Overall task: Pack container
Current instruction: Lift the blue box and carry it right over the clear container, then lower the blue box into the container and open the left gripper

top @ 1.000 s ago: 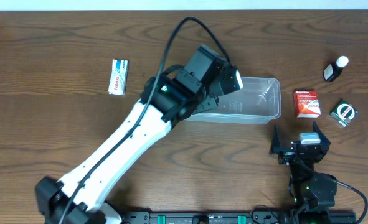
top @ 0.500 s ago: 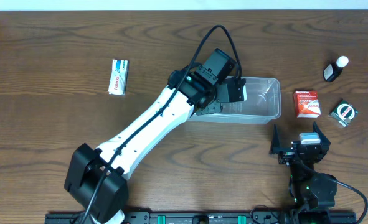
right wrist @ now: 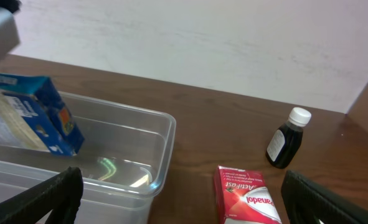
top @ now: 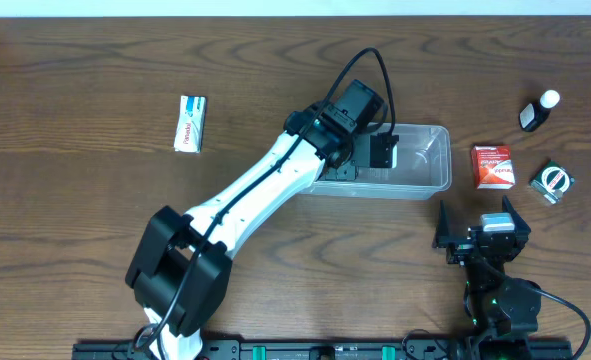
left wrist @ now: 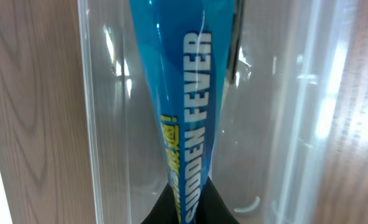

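Overhead view: illumination is bright, even and diffuse, coming from above. The table (top: 75, 200) shows no hot spots. Shadows beside the left arm (top: 255, 190) are short and soft-edged. Focus is sharp across the frame, with no visible bending at the edges. The container (top: 425, 160) carries faint white highlights along its rim.

Left wrist view: the blue box (left wrist: 184, 93) sits close to the lens, and its lettering is legible but soft. Bright vertical glare streaks run down the clear wall on the right. The left edge is overexposed to white.

Right wrist view: the wall (right wrist: 202, 43) is bright, the container floor holds a greenish-white reflection, and the bottle (right wrist: 286, 140) is slightly soft
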